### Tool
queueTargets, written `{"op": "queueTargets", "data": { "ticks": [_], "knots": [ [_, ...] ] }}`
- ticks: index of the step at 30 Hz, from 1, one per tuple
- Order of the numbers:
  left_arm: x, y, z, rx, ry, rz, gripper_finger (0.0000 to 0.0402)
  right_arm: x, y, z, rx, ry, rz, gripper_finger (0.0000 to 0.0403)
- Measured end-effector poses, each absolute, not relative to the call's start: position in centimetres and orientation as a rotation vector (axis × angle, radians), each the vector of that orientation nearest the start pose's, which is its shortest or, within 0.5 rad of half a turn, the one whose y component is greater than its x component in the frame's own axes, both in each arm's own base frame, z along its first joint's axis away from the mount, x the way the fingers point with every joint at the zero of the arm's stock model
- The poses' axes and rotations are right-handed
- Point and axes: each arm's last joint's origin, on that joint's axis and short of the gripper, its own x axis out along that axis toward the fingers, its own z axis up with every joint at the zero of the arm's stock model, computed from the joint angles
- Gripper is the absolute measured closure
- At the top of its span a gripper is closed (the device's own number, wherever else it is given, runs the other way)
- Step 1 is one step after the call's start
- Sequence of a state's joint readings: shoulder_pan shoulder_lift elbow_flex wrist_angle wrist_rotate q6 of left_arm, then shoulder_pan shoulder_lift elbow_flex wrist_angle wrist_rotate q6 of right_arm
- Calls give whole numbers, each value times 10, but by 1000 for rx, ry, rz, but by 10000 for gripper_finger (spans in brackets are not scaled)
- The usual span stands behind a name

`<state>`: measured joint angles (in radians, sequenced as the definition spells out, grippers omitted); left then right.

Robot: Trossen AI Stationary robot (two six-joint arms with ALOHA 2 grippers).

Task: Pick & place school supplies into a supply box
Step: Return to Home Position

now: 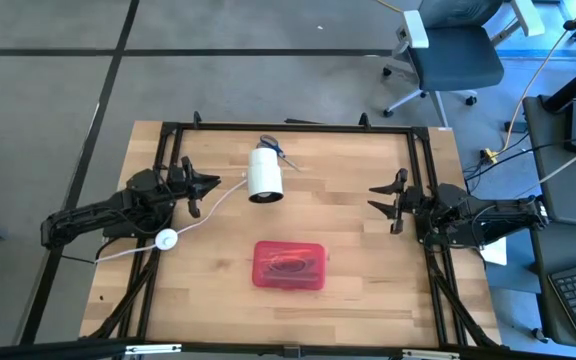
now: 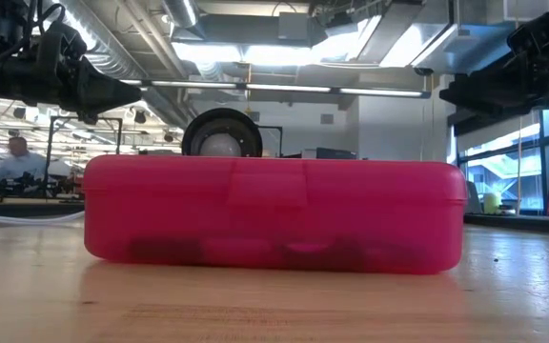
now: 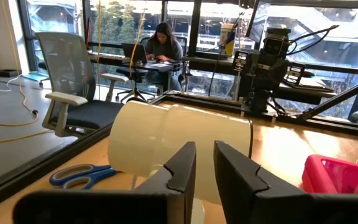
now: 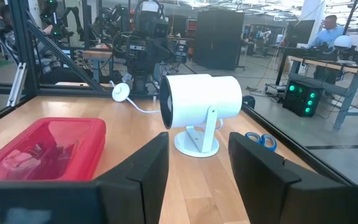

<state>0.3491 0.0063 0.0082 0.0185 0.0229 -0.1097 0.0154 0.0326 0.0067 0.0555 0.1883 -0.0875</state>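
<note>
The wooden table (image 1: 368, 290) fills the middle of the high view. The pink supply box (image 1: 289, 265) sits shut at the lower middle. Dark school supplies (image 4: 36, 152) show through its wall. A white cylinder (image 1: 265, 174) stands above it. At middle left, the left gripper (image 1: 206, 192) is spread a little. At middle right, the right gripper (image 1: 376, 198) is partly open. Blue scissors (image 1: 273, 148) lie just above the cylinder.

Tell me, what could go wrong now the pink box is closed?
The white cable runs right beside the left gripper, so that arm could snag it and tug the white cylinder over. The supply box looks shut, but whether its lid is latched cannot be seen; it might pop open. The right gripper waits open at the table's right side, touching nothing.
</note>
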Motion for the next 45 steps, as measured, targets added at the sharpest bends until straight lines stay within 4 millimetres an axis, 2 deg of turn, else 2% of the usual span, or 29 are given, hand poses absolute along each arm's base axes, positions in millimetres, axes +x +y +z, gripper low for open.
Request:
{"op": "queueTargets", "data": {
  "ticks": [45],
  "knots": [
    [92, 33, 168, -105, -38, 325, 349, 99, -4, 169, -84, -22, -174, 231]
  ]
}}
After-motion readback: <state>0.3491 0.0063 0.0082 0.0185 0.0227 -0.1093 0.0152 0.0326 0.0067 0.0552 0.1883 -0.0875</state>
